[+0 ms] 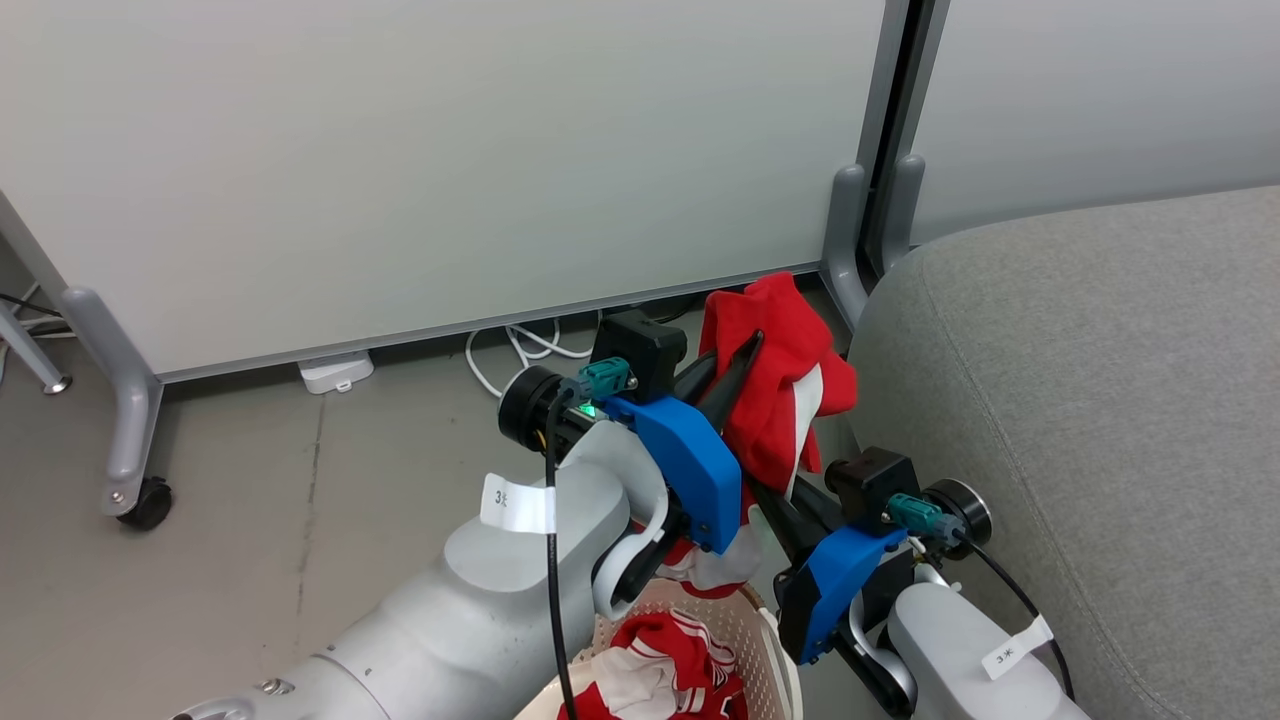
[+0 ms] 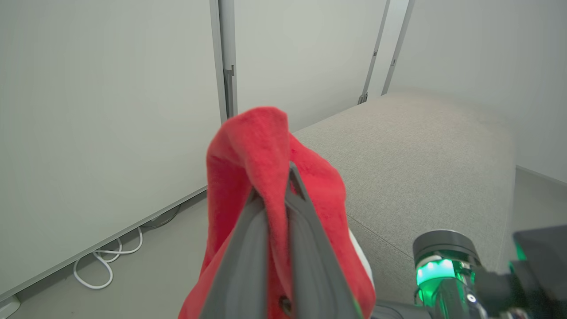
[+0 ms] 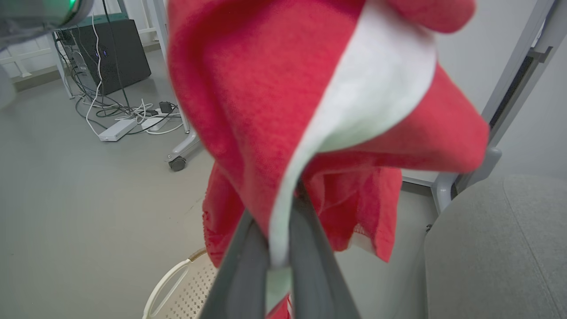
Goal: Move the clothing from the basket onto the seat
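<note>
**Both grippers clamped on the shorts, lifted beside the seat**

Fingers of the left gripper (image 2: 274,190) fill the foreground of their own wrist view, drawn together on a thick red fold of the shorts (image 1: 775,380), which bunches over the fingertips. The right gripper (image 3: 280,230) is likewise closed, pinching the white band lower on the same garment, with red cloth draping around and below its fingers. In the head view the two grips sit one above the other, the left higher and the right lower and nearer the seat (image 1: 1080,380).

The shorts hang in the air between the grippers, raised above the basket (image 1: 745,615) and just beside the seat's rounded edge, but not yet over the cushion. The jersey (image 1: 680,650) lies crumpled inside the basket, untouched.

By my reading, this is the carrying step for the first garment: it is picked up and lifted, and the transfer is not made. The task looks less than halfway done, since nothing rests on the seat.

The next move calls for the left gripper to open and let go of the cloth, while the right gripper keeps hold of it. The hanging part must clear the cushion's edge, so some extra height seems wise. Once the shorts are over the grey fabric, lower them and let go, then return for the jersey.
</note>
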